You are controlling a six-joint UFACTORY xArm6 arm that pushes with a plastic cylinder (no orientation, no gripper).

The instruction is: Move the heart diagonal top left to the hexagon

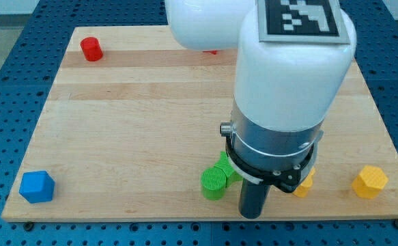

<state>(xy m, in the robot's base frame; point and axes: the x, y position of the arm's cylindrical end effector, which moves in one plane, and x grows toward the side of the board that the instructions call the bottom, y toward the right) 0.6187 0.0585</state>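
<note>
A yellow hexagon block [370,182] sits near the board's bottom right edge. A second yellow block [304,183], mostly hidden behind the arm, lies to its left; its shape cannot be made out. My tip [252,216] is at the bottom edge of the board, down and to the left of that hidden yellow block and just right of a green block [214,182]. More green [226,164] shows behind it, against the arm; I cannot tell whether it is a separate block.
A red cylinder [91,49] stands at the top left corner. A blue cube [36,186] sits at the bottom left corner. A sliver of another red block [211,50] shows behind the arm at the top. The white arm covers the board's middle right.
</note>
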